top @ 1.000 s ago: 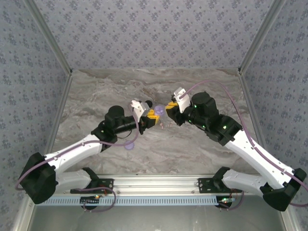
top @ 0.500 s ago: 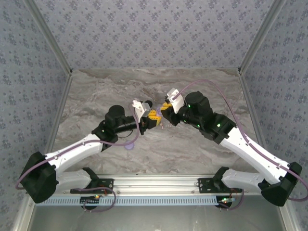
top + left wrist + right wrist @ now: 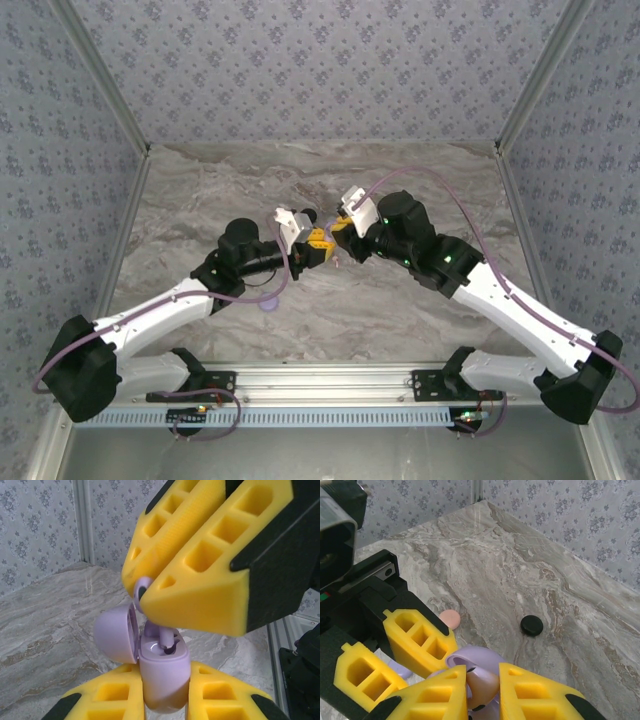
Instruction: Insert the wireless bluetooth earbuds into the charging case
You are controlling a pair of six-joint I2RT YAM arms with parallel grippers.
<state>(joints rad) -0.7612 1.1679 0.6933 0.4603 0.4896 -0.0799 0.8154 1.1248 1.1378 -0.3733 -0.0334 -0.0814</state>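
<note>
My left gripper is shut on the body of a lilac charging case, held upright with its lid swung open to the left. Directly above it my right gripper is shut on a lilac earbud. In the left wrist view the earbud's head sits between the right fingers, and its stem reaches down into a socket of the case. In the top view the left gripper and the right gripper meet tip to tip over the middle of the table.
On the marble table, a pink round disc and a black round disc lie beyond the grippers. A lilac round piece lies beside the left arm. Patterned walls close the table on three sides.
The right arm has swung left and brought its gripper with the earbud against the left gripper and over the open case. The left arm has barely moved.
</note>
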